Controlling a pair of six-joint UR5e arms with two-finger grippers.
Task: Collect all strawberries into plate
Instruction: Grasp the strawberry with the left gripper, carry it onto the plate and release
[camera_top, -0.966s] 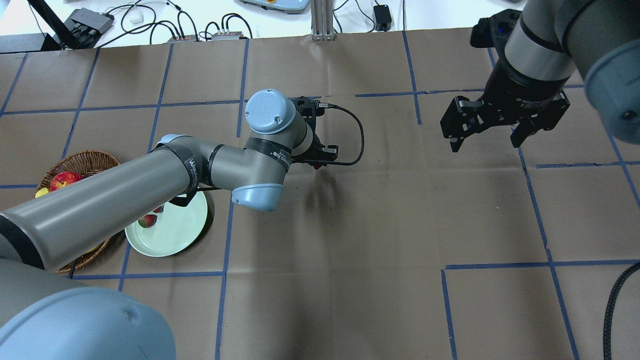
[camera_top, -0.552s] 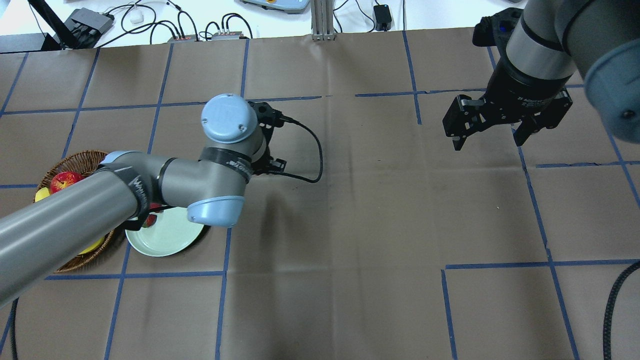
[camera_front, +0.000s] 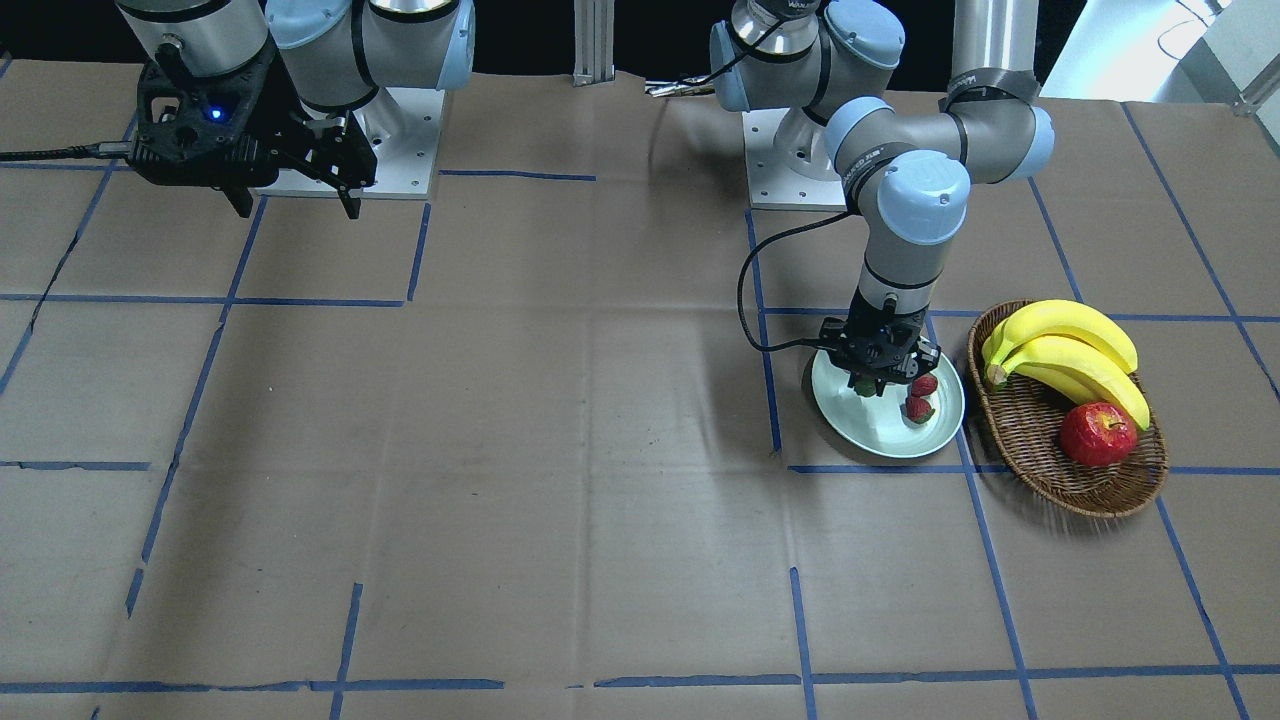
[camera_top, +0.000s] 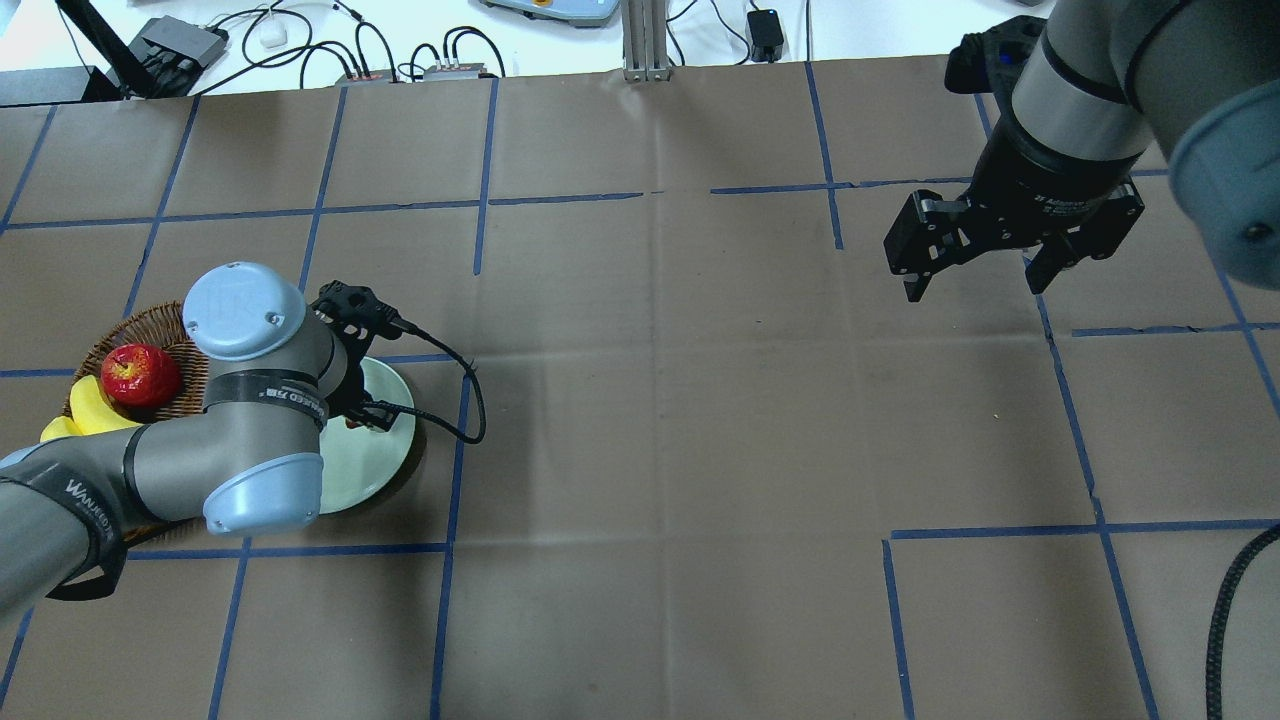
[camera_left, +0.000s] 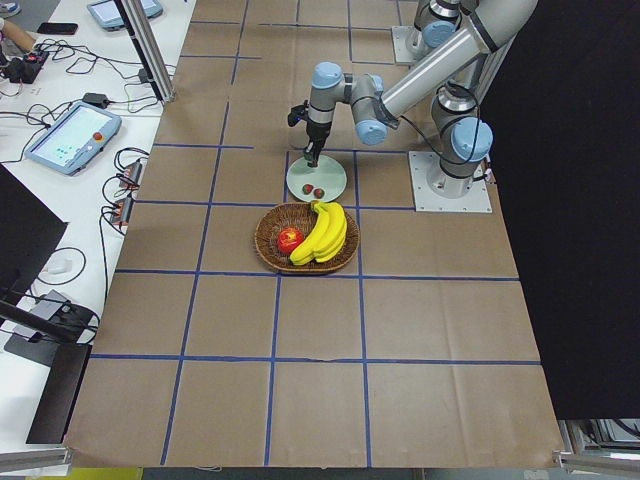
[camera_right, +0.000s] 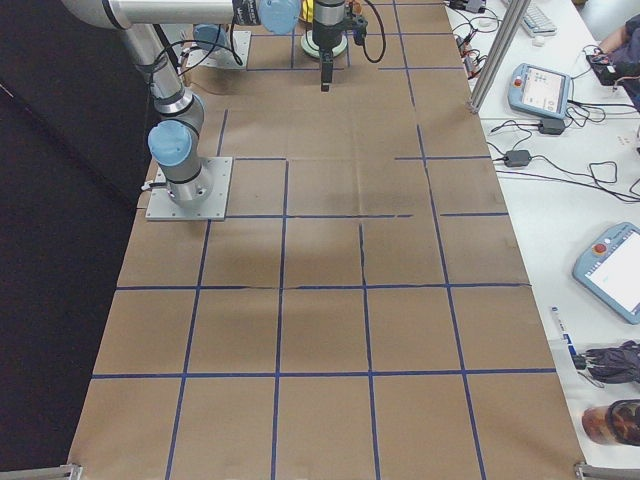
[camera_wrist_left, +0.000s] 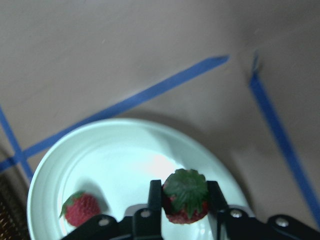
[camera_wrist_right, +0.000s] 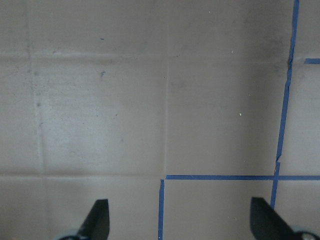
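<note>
My left gripper (camera_front: 866, 384) is shut on a strawberry (camera_wrist_left: 186, 199), green cap facing the wrist camera, and holds it just above the pale mint-green plate (camera_front: 880, 436). Two more strawberries (camera_front: 925, 384) (camera_front: 918, 409) lie on the plate beside the gripper; one shows in the left wrist view (camera_wrist_left: 80, 209). In the overhead view the left arm covers much of the plate (camera_top: 372, 468) and the gripper (camera_top: 352, 420) is barely seen. My right gripper (camera_top: 975, 285) is open and empty, hovering high over bare table far from the plate; its fingertips (camera_wrist_right: 97, 222) frame brown paper only.
An oval wicker basket (camera_front: 1030, 445) stands right next to the plate, holding bananas (camera_front: 1070, 350) and a red apple (camera_front: 1097, 433). The table is brown paper with a blue tape grid. Cables and boxes lie past the far edge (camera_top: 270, 40).
My left arm has swung from mid-table back toward the basket side, carrying the strawberry to over the plate. The right arm has stayed put.
</note>
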